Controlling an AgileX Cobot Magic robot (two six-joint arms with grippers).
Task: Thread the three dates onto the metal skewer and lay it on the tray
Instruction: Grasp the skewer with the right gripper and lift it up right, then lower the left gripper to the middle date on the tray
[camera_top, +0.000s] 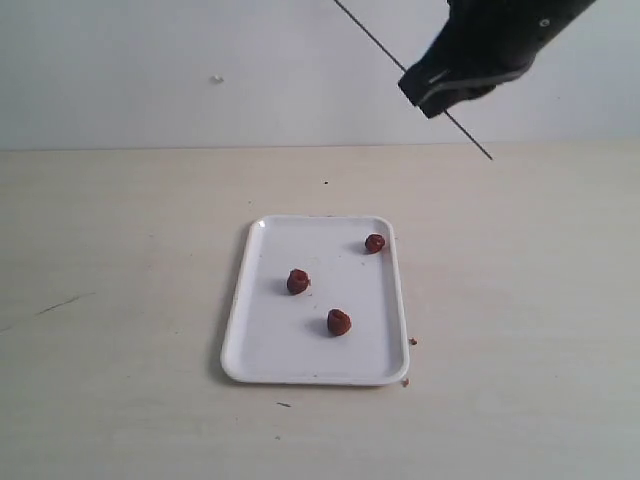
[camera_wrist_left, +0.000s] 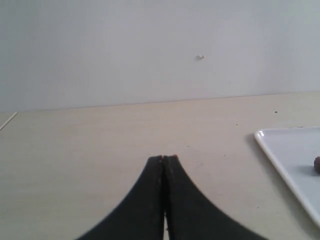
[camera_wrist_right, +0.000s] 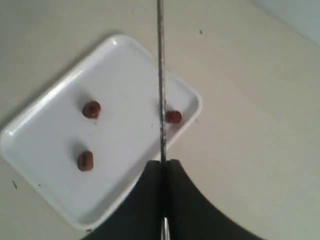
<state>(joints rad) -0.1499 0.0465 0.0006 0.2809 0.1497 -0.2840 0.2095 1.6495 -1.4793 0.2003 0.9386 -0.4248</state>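
Three dark red-brown dates lie loose on the white tray (camera_top: 262, 345): one (camera_top: 374, 243) near its far right corner, one (camera_top: 298, 282) mid-left, one (camera_top: 339, 322) nearer the front. High above the table's back right, my right gripper (camera_top: 432, 92) is shut on the thin metal skewer (camera_top: 470, 136), which slants down to the right past the jaws. From the right wrist the skewer (camera_wrist_right: 161, 75) runs out over the tray (camera_wrist_right: 45, 125), crossing beside a date (camera_wrist_right: 173, 117). My left gripper (camera_wrist_left: 163, 159) is shut and holds nothing, well above bare table left of the tray (camera_wrist_left: 287, 160).
Small brown crumbs (camera_top: 411, 342) lie on the table by the tray's front right corner. A pale wall rises behind the table's far edge. The light wooden tabletop (camera_top: 120, 260) stretches wide on both sides of the tray.
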